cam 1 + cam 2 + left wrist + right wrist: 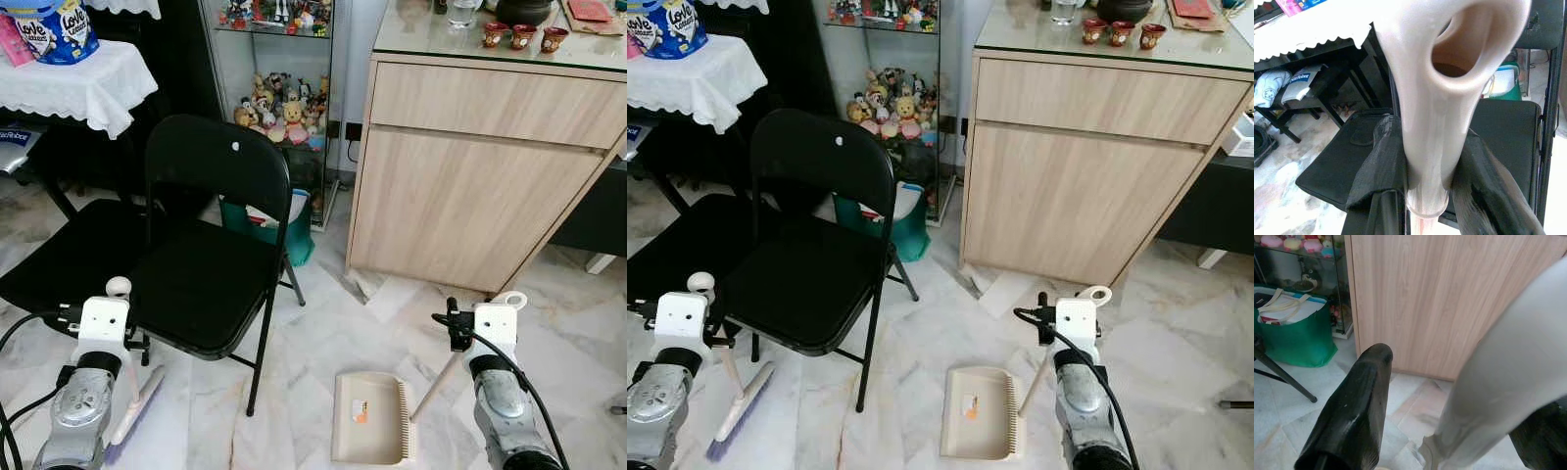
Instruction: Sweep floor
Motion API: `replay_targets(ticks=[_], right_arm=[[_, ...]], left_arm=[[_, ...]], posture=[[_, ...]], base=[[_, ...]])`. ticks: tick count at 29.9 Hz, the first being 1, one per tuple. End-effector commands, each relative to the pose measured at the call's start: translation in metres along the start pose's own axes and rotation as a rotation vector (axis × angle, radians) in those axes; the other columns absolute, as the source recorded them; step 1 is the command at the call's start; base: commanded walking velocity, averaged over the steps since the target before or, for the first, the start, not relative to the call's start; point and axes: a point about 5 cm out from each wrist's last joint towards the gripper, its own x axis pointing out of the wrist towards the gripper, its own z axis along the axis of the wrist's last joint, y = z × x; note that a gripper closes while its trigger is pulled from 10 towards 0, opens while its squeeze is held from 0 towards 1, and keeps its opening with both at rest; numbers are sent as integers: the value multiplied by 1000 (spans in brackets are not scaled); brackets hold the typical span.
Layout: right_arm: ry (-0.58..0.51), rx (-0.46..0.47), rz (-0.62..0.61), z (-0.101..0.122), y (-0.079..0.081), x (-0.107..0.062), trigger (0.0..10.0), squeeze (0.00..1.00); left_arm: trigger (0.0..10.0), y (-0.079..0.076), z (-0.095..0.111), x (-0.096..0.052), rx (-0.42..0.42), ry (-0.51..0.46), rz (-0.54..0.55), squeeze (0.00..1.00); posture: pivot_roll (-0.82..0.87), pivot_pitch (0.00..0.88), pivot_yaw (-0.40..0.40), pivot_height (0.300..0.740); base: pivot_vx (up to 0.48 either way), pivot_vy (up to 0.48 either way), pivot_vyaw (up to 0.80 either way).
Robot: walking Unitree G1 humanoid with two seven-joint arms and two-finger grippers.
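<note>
White marble floor (323,333), black folding metal chair (211,245) ahead of left gripper (1425,196). Left gripper clamped on cream plastic brush handle (1430,127); brush head with purple bristles (740,411) rests on floor just below it. Right gripper (1449,431) is open around cream dustpan handle (1498,396); beige plastic dustpan (370,416) lies flat, inboard of right gripper, between both arms. Brush's long axis runs down-forward; sweep goes rightward toward the pan, I'd judge.

chair (201,264) left, dustpan (369,418) right of it, cabinet (470,186) behind dustpan
</note>
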Motion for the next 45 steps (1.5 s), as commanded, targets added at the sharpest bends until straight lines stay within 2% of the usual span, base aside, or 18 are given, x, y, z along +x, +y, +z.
replay_targets(ticks=[1, 24, 33, 34, 35, 36, 37, 38, 39, 40, 45], right_arm=[[-12, -3, -3, 0, -2, -2, 10000, 0], [-16, -28, -85, -5, 0, -9, 10000, 0], [-8, -26, -79, -7, 7, -10, 10000, 0], [-9, -26, -77, -6, 7, -9, 7922, 0], [-9, -26, -77, -6, 7, -9, 7922, 0], [-9, -27, -77, -6, 7, -9, 4706, 0], [-9, -27, -77, -6, 7, -9, 4706, 0], [-9, -29, -77, -6, 6, -8, 1804, 0], [-9, -29, -77, -6, 6, -8, 1804, 0], [-11, -30, -78, -5, 5, -8, 0, 0], [-11, -30, -80, -5, 4, -8, 0, 0]], left_arm=[[10000, 2, 4, 2, 4, -25, 9, 0], [10000, 3, 3, 1, 5, -18, 9, 0], [10000, 2, 3, 2, 4, -21, 8, 0], [10000, 2, 3, 2, 4, -21, 11, 0], [10000, 2, 4, 2, 4, -22, 12, 0], [10000, 2, 4, 2, 4, -22, 13, 0], [10000, 2, 4, 2, 4, -22, 13, 0], [10000, 2, 3, 2, 4, -22, 13, 0], [10000, 2, 3, 2, 4, -22, 13, 0], [10000, 2, 3, 1, 4, -22, 14, 0], [10000, 3, 3, 2, 4, -21, 17, 0]], posture=[[2, 85, 32, 740], [-3, 92, 31, 740], [3, 88, 30, 740], [3, 88, 30, 740], [3, 88, 30, 740], [3, 88, 30, 740], [5, 85, 28, 740], [5, 85, 28, 740], [5, 85, 28, 740], [5, 85, 28, 740], [5, 85, 28, 740]], base=[[0, 0, 0], [0, 0, 0], [0, 0, 0], [0, 0, 0], [0, 0, 0], [0, 0, 0], [0, 0, 0], [0, 0, 0], [0, 0, 0], [0, 0, 0], [0, 0, 0]])
